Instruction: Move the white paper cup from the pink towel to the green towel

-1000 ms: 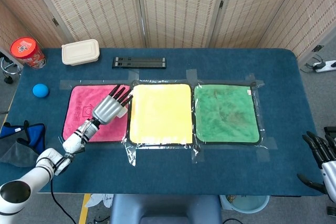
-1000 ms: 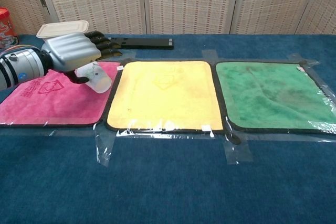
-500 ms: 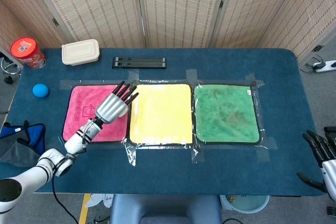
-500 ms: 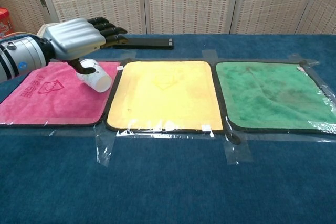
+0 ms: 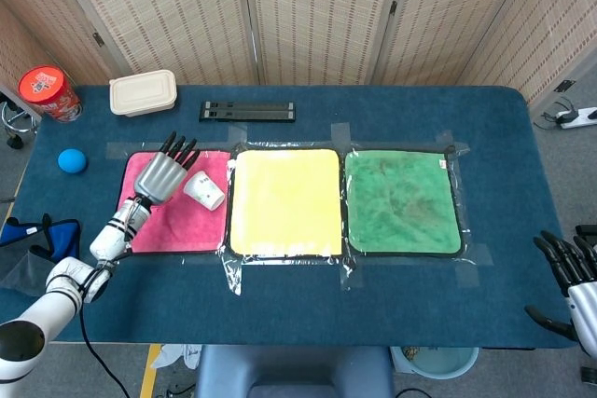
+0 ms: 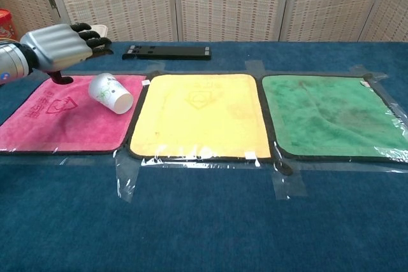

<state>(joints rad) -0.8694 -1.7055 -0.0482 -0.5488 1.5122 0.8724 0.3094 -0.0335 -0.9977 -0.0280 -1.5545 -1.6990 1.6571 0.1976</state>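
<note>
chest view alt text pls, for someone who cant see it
A white paper cup lies on its side on the pink towel, with the robot's left hand open just beside it, not holding it. To the right, a yellow towel and a green towel lie bare.

White paper cup [image 6: 111, 93] lies tipped on its side on the pink towel [image 6: 57, 125], seemingly empty; green towel [image 6: 331, 116] lies flat.

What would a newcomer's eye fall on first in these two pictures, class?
Three bright towels lie taped in a row on the blue table: pink towel, yellow towel in the middle, green towel. A white paper cup lies tipped on its side on the pink one, and the left hand hovers beside it, holding nothing.
</note>
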